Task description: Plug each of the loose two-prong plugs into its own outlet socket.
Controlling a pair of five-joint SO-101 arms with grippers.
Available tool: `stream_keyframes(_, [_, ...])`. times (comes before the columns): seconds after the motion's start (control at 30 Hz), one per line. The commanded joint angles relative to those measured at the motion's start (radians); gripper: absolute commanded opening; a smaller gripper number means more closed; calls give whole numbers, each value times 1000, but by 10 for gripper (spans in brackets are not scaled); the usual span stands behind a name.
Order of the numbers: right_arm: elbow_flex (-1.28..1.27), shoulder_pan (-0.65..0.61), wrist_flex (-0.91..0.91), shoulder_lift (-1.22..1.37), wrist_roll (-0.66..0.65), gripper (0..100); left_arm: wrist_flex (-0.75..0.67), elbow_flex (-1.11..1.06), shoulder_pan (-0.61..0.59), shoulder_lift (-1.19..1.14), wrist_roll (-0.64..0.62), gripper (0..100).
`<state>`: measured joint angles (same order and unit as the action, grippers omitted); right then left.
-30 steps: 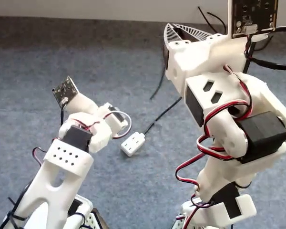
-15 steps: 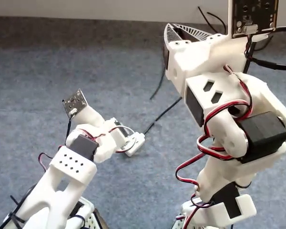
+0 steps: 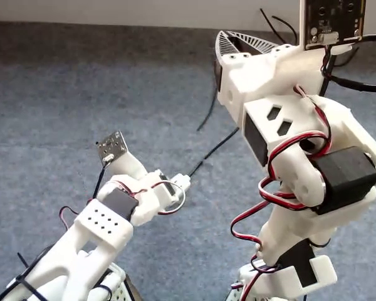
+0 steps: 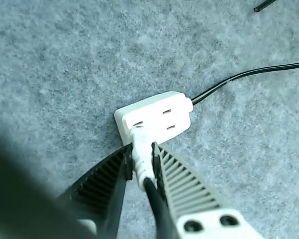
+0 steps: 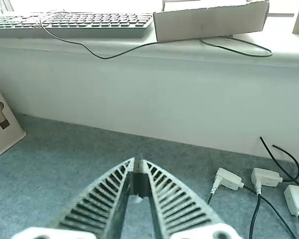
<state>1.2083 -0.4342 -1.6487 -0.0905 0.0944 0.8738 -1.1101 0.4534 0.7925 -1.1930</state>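
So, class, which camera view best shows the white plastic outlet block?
The left wrist view: the white plastic outlet block lies in full sight, slots visible. In the high view the left gripper covers most of it. The right wrist view faces the wall and other white outlet blocks.

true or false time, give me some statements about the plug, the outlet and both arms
1. The left tool is shut on a white plug. True.
2. That plug touches the white outlet block. True.
3. The outlet block's cord is red. False: it is black.
4. The right tool grips a plug on the carpet. False: it hangs shut above the carpet, three outlet blocks lying farther off.
5. A keyboard lies on the carpet. False: it sits on the ledge.
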Motion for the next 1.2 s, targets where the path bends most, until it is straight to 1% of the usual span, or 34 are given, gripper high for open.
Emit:
stream_keyframes(0.0, [27,5,-1,-12,-3,8,-44,2,12,19,9,8])
stream_keyframes(0.17, [27,5,-1,-8,-3,8,-48,13,-27,19,8,8])
stream_keyframes(0.6, [27,5,1,-7,-3,8,-25,-4,-28,19,9,8])
stream_keyframes(1.17, [27,5,1,-7,-3,8,-28,-96,-28,21,9,8])
